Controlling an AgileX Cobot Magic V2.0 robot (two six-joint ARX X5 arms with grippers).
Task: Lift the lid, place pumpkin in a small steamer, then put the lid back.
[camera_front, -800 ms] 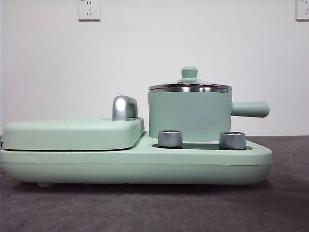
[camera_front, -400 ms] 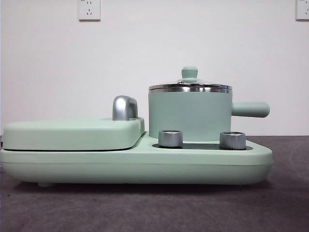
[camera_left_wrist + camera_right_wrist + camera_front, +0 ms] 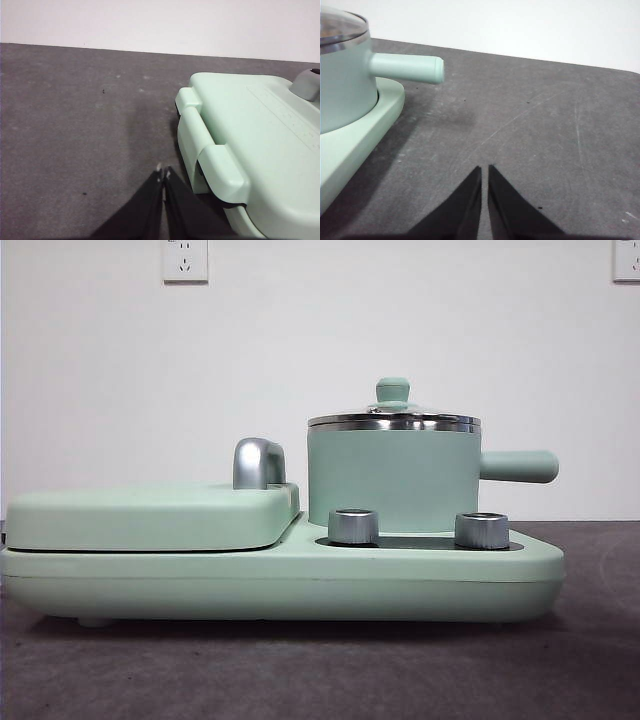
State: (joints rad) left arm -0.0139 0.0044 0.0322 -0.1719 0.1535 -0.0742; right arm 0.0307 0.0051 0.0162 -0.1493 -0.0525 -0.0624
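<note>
Both pincers wait low over the dark table [image 3: 545, 125], empty, jaws together: the left pincer [image 3: 163, 172] just beside the end of the flat mint-green cover [image 3: 260, 135], the right pincer [image 3: 484, 169] on the side where the side handle [image 3: 407, 68] of the small steamer [image 3: 393, 480] points, well apart from it. The lid [image 3: 393, 420] sits closed on the steamer, its knob untouched. No pumpkin shows in any view. Judging by this, nothing is done yet; lifting the lid, loading the pumpkin and re-covering all remain.
</note>
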